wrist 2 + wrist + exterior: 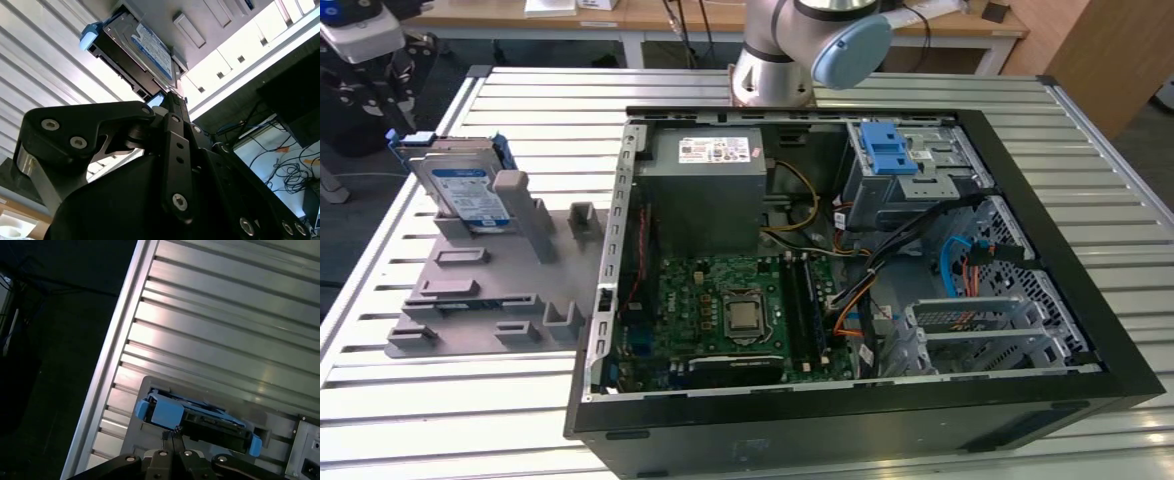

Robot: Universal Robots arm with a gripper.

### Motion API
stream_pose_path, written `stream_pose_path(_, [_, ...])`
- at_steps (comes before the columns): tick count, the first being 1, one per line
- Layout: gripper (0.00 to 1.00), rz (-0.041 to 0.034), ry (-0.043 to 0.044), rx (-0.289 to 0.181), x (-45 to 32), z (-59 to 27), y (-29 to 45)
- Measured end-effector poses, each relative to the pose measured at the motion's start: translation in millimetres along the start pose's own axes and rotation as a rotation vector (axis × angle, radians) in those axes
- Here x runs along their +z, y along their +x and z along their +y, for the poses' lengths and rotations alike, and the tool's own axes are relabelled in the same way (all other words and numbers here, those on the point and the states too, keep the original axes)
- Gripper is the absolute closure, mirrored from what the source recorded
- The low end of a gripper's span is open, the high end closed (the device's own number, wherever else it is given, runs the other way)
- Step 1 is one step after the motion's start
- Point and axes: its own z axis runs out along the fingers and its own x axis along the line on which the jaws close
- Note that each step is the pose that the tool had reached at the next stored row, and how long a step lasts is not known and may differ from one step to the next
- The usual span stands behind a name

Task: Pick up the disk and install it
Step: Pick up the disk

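Observation:
The disk (464,190) stands on edge in a slot of the grey holder (480,290) at the exterior view's left, its blue-and-white label facing out and blue rails on its sides. My gripper (374,90) hangs above and beyond it, near the table's far left corner. In the first wrist view the disk (200,417) lies just past my gripper (171,436), whose two thin fingertips are pressed together with nothing between them. In the second wrist view the disk (145,47) sits a short way beyond the gripper (167,97), apart from it.
An open computer case (854,250) fills the table's middle and right, with a motherboard, cables, a grey power supply box (707,160) and a silver cage with a blue latch (894,155). The arm's base (774,60) stands behind the case. Slatted table surface (225,315) surrounds the holder.

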Motion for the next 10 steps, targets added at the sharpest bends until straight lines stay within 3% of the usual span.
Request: stream_pose_path(10, [0.89, 0.0044, 0.0018, -0.072, 0.1, 0.3, 1.0])
